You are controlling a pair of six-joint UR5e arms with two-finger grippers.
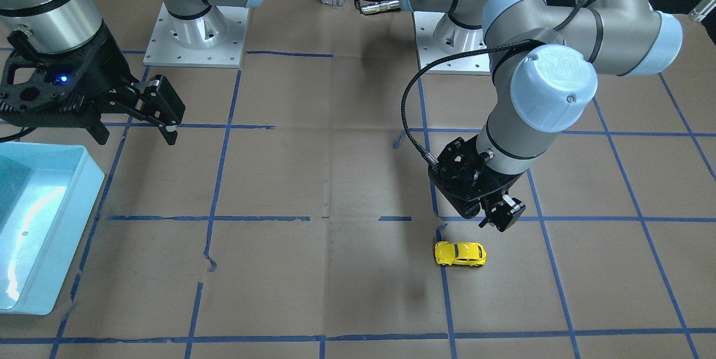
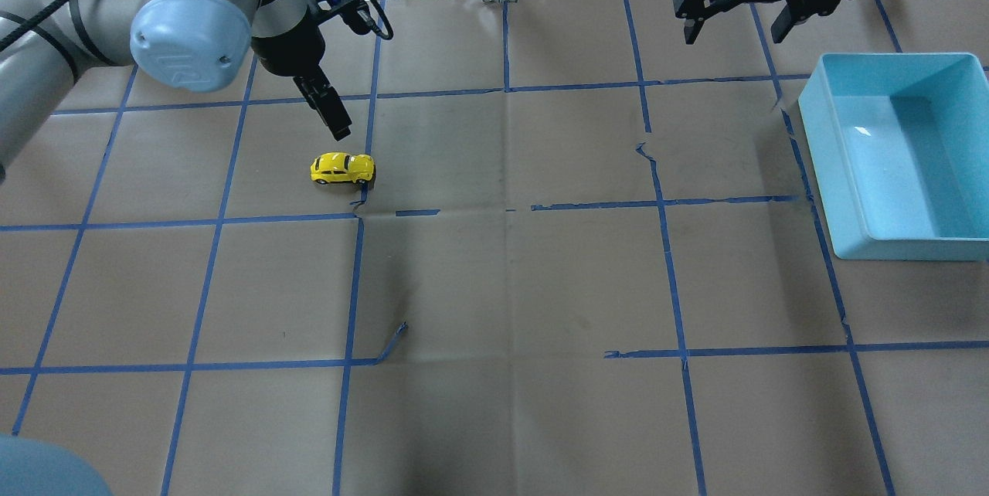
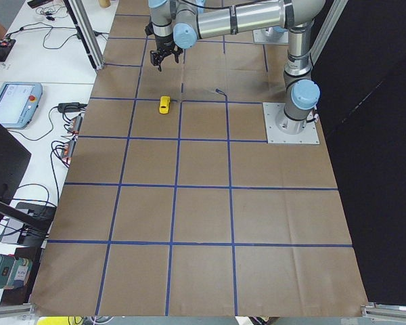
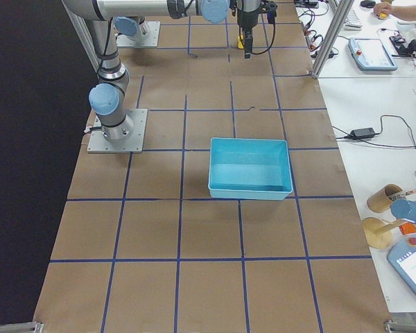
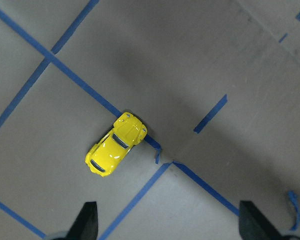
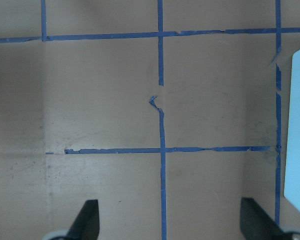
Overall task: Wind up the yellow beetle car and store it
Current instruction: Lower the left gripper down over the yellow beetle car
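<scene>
The yellow beetle car (image 1: 460,254) stands on its wheels on the brown paper, on a blue tape line; it also shows in the overhead view (image 2: 342,169), the exterior left view (image 3: 164,104) and the left wrist view (image 5: 116,143). My left gripper (image 1: 490,217) hovers above the table close to the car, open and empty, without touching it (image 2: 332,116). In the left wrist view the car lies ahead of the two spread fingertips (image 5: 88,219). My right gripper (image 2: 732,31) is open and empty, high above the table near the blue bin (image 1: 134,134).
A light-blue empty bin (image 2: 820,148) sits at the table's right side from the robot; it also shows in the front view (image 1: 84,197) and the exterior right view (image 4: 249,186). Two arm base plates (image 1: 193,40) stand at the robot's edge. Torn tape ends curl up (image 2: 392,341).
</scene>
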